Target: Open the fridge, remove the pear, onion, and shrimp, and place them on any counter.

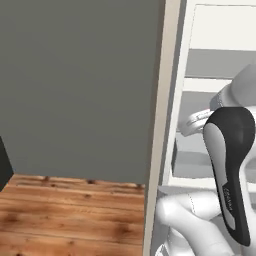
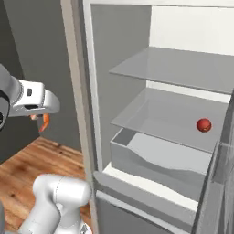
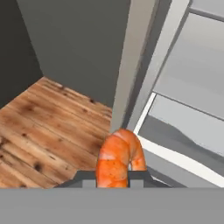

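Shrimp clamped between gripper fingers, outside the fridge.
Inside the open fridge, the onion sits alone on the lower grey shelf, above the drawer.

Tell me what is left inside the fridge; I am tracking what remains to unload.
In the fridge, the onion sits on the middle shelf. The upper shelf is bare. The drawer looks empty. The shrimp is already out, between the fingers.

A: How much of the shrimp is visible?
B: Its lower end is hidden between the fingertips.
A: And the fridge?
B: Cut off on the right; the arm covers part of its inside.
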Motion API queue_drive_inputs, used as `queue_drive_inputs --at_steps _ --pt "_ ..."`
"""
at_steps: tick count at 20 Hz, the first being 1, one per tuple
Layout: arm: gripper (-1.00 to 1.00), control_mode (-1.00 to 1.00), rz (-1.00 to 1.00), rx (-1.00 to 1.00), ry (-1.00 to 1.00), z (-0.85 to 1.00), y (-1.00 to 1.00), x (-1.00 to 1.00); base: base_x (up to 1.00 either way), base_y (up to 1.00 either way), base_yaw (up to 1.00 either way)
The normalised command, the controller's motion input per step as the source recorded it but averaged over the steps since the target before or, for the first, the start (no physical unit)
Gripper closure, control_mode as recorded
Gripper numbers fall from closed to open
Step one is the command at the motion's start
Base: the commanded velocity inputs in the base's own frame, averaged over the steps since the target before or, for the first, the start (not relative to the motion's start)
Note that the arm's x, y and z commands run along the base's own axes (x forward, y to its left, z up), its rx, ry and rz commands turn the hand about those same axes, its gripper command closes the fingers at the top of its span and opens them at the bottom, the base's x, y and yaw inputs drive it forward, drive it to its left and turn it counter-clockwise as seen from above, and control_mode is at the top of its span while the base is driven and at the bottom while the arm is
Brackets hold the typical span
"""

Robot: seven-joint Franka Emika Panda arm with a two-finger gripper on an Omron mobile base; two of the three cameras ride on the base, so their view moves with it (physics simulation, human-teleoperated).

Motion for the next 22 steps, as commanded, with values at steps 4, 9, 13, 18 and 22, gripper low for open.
queue_drive_inputs --at_steps 4,9,13,18,22 --pt "1.0 1.0 0.0 0.0 0.0 0.0 0.0 0.0 -0.27 0.57 0.82" --pt "1.0 1.0 0.0 0.0 0.0 0.0 0.0 0.0 -0.18 0.37 0.99" --pt "1.0 1.0 0.0 0.0 0.0 0.0 0.0 0.0 -0.08 0.06 1.0" --pt "1.0 1.0 0.0 0.0 0.0 0.0 0.0 0.0 -0.12 0.21 1.0" --pt "1.0 1.0 0.0 0.0 0.0 0.0 0.0 0.0 -0.23 0.19 1.0"
